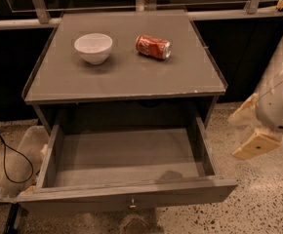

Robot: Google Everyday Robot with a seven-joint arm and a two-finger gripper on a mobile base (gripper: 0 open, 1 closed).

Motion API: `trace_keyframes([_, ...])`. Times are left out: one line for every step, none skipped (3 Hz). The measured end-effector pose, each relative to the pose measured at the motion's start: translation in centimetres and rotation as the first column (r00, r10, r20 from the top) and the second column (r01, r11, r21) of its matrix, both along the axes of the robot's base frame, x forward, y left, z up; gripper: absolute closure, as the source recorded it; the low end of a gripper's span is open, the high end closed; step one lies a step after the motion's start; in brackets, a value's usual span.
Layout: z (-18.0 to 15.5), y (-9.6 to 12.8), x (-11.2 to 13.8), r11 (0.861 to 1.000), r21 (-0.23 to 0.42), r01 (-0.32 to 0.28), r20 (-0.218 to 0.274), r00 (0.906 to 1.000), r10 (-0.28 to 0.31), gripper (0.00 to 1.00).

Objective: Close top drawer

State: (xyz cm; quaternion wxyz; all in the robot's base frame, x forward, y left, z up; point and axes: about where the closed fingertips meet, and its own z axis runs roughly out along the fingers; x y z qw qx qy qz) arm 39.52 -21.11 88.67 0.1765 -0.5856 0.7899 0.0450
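Note:
The top drawer (131, 190) of the grey-brown cabinet is pulled far out and is empty. Its front panel runs along the bottom of the view, with a small brass knob (132, 204) at centre. My gripper (233, 139) hangs to the right of the drawer, outside its right side wall and above the floor, touching nothing. Its two cream fingers (256, 145) point left toward the drawer and stand apart, with nothing between them.
A white bowl (93, 47) and a red soda can (153, 46) lying on its side rest on the cabinet top (122, 79). A clear plastic bin (19, 160) and a black cable (5, 152) are on the floor to the left. A railing runs behind.

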Motion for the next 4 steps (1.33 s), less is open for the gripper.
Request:
trace_keyframes([-0.5,0.0,-0.3,1.000,-0.003,0.001,-0.010,1.0000,-0.001,0.65])
trace_keyframes([-0.5,0.0,-0.3,1.000,-0.003,0.001,-0.009,1.0000,-0.001,0.88])
trace_keyframes([-2.6,1.0,-0.2,0.998,0.055,0.019,-0.053,0.9984,-0.017,1.00])
trace_keyframes([-6.9,3.6,-0.3,0.990,0.134,0.034,-0.101,0.9947,-0.020,1.00])
